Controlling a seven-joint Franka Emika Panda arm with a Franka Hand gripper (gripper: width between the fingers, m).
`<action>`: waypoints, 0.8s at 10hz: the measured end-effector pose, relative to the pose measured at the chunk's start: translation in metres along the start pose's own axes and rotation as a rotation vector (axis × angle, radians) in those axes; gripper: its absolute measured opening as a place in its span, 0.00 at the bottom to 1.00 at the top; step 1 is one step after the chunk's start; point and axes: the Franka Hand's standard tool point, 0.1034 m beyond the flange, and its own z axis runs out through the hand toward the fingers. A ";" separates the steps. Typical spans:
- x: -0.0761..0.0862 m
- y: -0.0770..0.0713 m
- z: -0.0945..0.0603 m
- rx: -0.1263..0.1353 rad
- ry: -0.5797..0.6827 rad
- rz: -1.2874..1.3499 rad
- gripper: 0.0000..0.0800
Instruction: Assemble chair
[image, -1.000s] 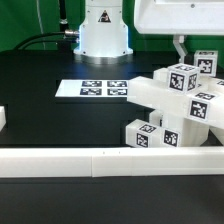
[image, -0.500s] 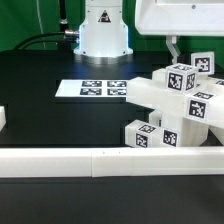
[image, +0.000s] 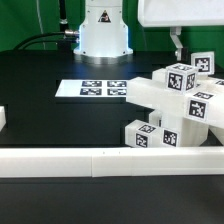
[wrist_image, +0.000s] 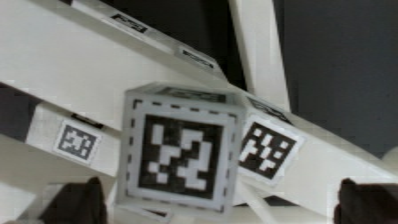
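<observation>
1. Claw (wrist_image: 222, 203) is standing spread wide and pinching nothing; the wrist view is showing its two dark fingertips (wrist_image: 79, 198) apart on either side of a tagged post end, with neither touching it.
2. From the exterior view only one thin finger (image: 178, 44) is showing, hanging just above the chair assembly (image: 178, 110) near the table's far edge on the exterior view's right.
3. Chair assembly is sitting as a joined cluster of chunky white pieces toward the corner of the black table (image: 60, 115) on the exterior view's right, pressed close against the long white border rail (image: 100, 160) running along the near edge.
4. Square post (wrist_image: 187, 150) directly under the wrist camera is carrying a large tag on its end face and a smaller tag on the adjoining face; a white beam with another tag is running beneath it.
5. Marker board (image: 100, 89) is lying flat near the middle of the table, beside the assembly.
6. Progress judgement: several pieces are appearing joined already, so the build is looking well advanced. Whether every part is seated cannot be told, as the assembly's far side is running out of frame.
7. A small white piece (image: 3, 119) is showing at the table's edge on the exterior view's left; its role is unclear.
</observation>
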 end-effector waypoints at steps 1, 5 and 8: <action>0.000 0.000 0.000 0.000 0.000 -0.031 0.81; -0.011 -0.018 0.004 -0.029 0.015 -0.470 0.81; -0.010 -0.012 0.006 -0.033 0.012 -0.660 0.81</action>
